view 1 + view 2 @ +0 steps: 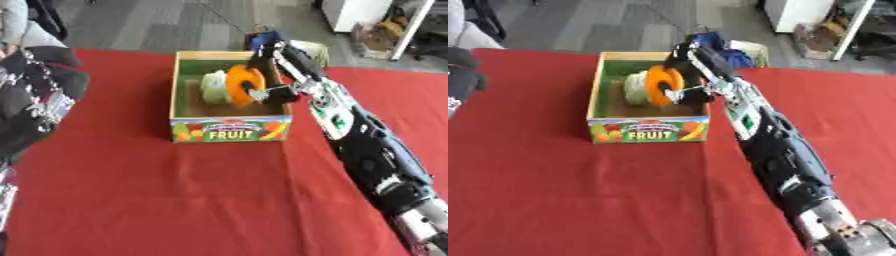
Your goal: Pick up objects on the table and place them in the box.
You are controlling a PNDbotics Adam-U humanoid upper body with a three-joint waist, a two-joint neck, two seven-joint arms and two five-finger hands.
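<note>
Red cloth [175, 200] is covering the table nearest the camera. Reaching over it, the right hand [267, 75] is pinching an orange round thing [243, 85] above the box [229, 130], beside a pale green thing [213, 86] inside. At the left edge, the left hand [39, 95] is hanging, its fingers unclear.

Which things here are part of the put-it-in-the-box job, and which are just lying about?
Part of the job:
- fruit box on the red table
- orange round thing, held over the box by the right robot hand
- pale green thing inside the box

Just lying about:
- blue thing and pale container beyond the table
- left robot hand, idle at the left edge
</note>
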